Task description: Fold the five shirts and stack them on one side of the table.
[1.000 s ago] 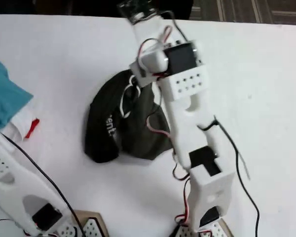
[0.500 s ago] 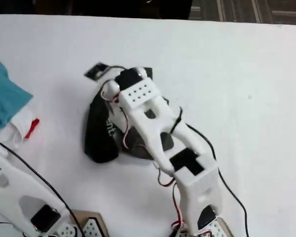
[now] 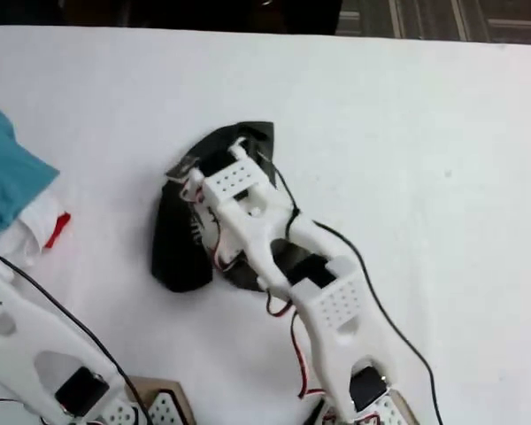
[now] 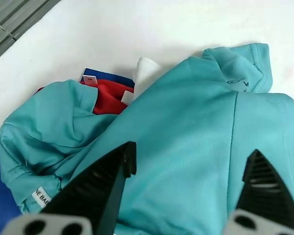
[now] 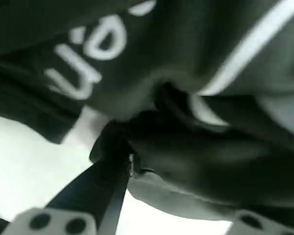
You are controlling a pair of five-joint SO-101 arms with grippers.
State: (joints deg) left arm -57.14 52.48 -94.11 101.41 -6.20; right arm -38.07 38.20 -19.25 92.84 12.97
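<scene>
Jaws wide on both: right gripper (image 3: 193,170) on black shirt (image 3: 179,257) mid-table, left gripper (image 4: 191,161) above teal shirt (image 4: 186,117), left.

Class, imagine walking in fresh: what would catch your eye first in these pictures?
The black shirt lies crumpled in the middle of the table, the right arm's pincer down on it. At its left edge, a teal shirt tops a heap of clothes, with the left pincer open above it.

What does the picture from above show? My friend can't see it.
A white robot arm is bent over a crumpled black shirt in the middle of a white table. A teal shirt lies at the table's left edge.
</scene>
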